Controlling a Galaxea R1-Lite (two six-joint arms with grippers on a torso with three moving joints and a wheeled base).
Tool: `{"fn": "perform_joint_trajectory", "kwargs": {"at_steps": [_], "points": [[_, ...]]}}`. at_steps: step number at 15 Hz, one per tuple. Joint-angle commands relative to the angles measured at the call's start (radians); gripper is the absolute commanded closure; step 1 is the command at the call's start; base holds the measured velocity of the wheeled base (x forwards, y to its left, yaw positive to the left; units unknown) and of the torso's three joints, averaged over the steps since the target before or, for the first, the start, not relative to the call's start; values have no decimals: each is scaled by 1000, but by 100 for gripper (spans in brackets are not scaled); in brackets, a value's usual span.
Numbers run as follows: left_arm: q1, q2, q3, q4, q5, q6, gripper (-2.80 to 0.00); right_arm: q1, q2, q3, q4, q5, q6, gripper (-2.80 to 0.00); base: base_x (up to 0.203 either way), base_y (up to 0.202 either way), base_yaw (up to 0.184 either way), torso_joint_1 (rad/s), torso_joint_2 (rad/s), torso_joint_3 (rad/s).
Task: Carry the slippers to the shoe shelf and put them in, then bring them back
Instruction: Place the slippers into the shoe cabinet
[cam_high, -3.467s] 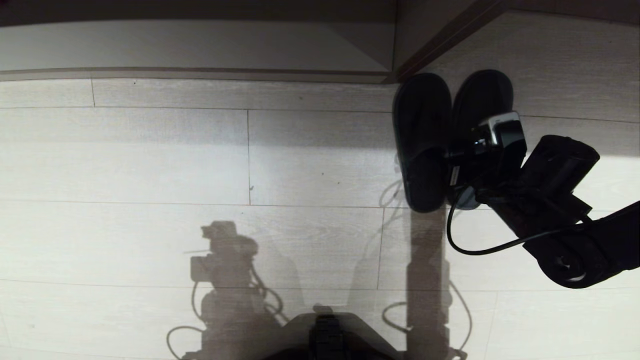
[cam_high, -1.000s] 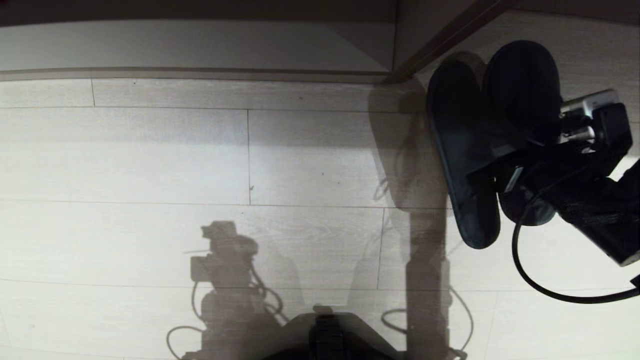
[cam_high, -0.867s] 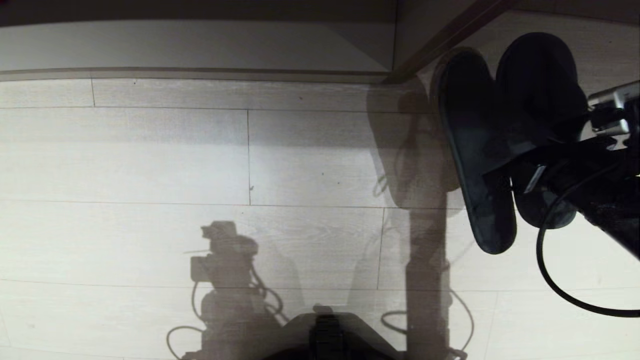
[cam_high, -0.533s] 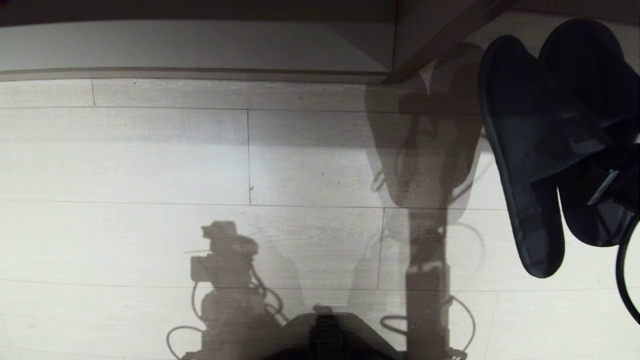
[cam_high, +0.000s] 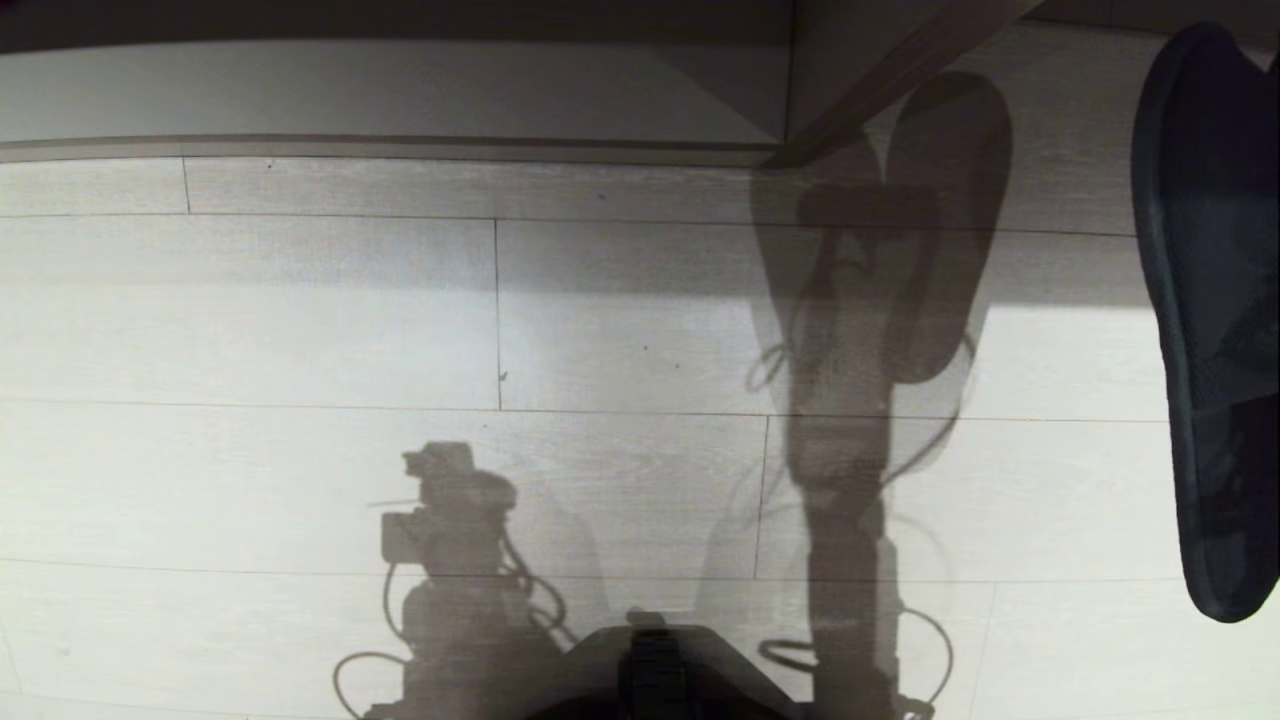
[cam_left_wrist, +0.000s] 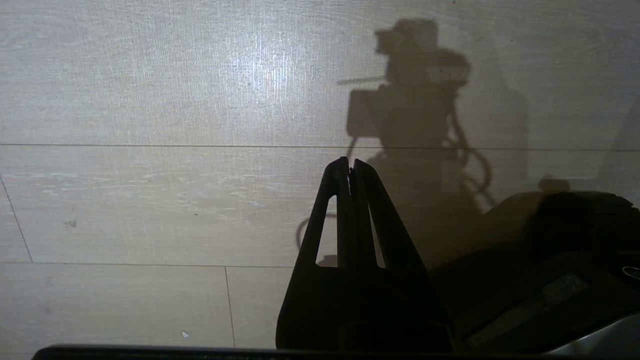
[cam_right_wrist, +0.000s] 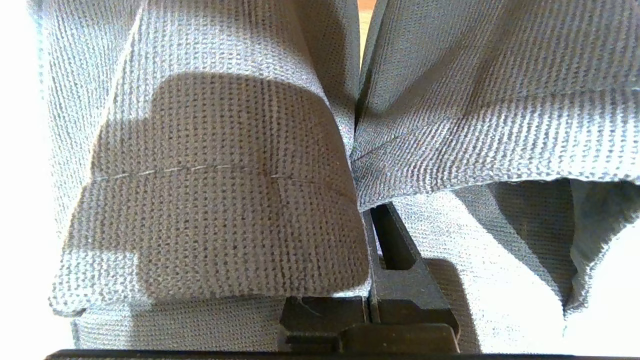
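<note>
The slippers hang in the air, held together by their inner edges. In the head view only one dark slipper (cam_high: 1205, 300) shows, large at the right edge, with its shadow on the floor. The right wrist view is filled with grey knitted fabric of one slipper (cam_right_wrist: 215, 190) and of the other (cam_right_wrist: 490, 115). My right gripper (cam_right_wrist: 367, 220) is shut on the fabric where the two meet, and one black finger (cam_right_wrist: 395, 245) shows below it. The shoe shelf (cam_high: 400, 95) lies at the far edge with its pale bottom board. My left gripper (cam_left_wrist: 350, 167) is shut and empty over the floor.
Pale wooden floor planks (cam_high: 300, 350) spread in front of me. The unit's upright divider (cam_high: 815, 70) and a dark slanting edge (cam_high: 900, 70) stand at the far edge, just right of the middle. My own base (cam_high: 655, 670) shows at the near edge, among arm and cable shadows.
The right arm has lifted the slippers off the floor and swung them right, toward the camera. Arm and gripper have left the head view; one slipper remains at the edge.
</note>
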Motion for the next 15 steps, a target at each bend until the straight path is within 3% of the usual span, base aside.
{"fn": "perform_joint_trajectory", "kwargs": {"at_steps": [1,5,8,12,15], "points": [[0,0,8,0,0,1,0,-40,-81,8,14,4,-2,0,0,0,0,0,0,0],[0,0,8,0,0,1,0,-162,-169,20,84,36,0,0,0,0,0,0,0,0],[0,0,8,1,1,-3,0,-258,-282,102,91,149,16,0,0,0,0,0,0,0],[0,0,8,0,1,-6,0,-262,-451,210,103,259,168,0,0,0,0,0,0,0],[0,0,8,0,1,-6,0,-202,-538,228,219,294,192,0,0,0,0,0,0,0]]}}
